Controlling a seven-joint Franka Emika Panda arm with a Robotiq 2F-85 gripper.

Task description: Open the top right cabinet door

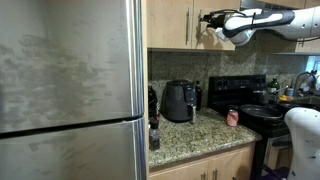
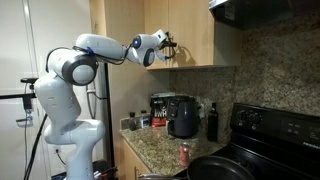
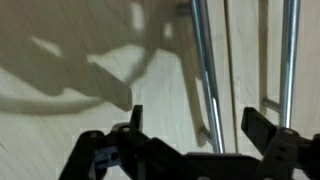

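My gripper [image 3: 197, 118] is open. In the wrist view its dark jaws straddle the lower end of a slim silver bar handle [image 3: 203, 70] without touching it. The seam between two light-wood doors runs just right of that bar. The top right cabinet door [image 3: 247, 50] is the panel left of the seam, with its silver handle between the jaws. In both exterior views the gripper [image 1: 207, 25] [image 2: 170, 45] is held up at the upper cabinets, next to the door [image 2: 200, 35].
A stainless fridge [image 1: 70, 70] fills one side. Below the cabinets a granite counter [image 1: 190, 135] carries a black air fryer [image 1: 180, 100] and small jars. A black stove [image 1: 250, 105] with a pan stands beside it, under a range hood [image 2: 265, 10].
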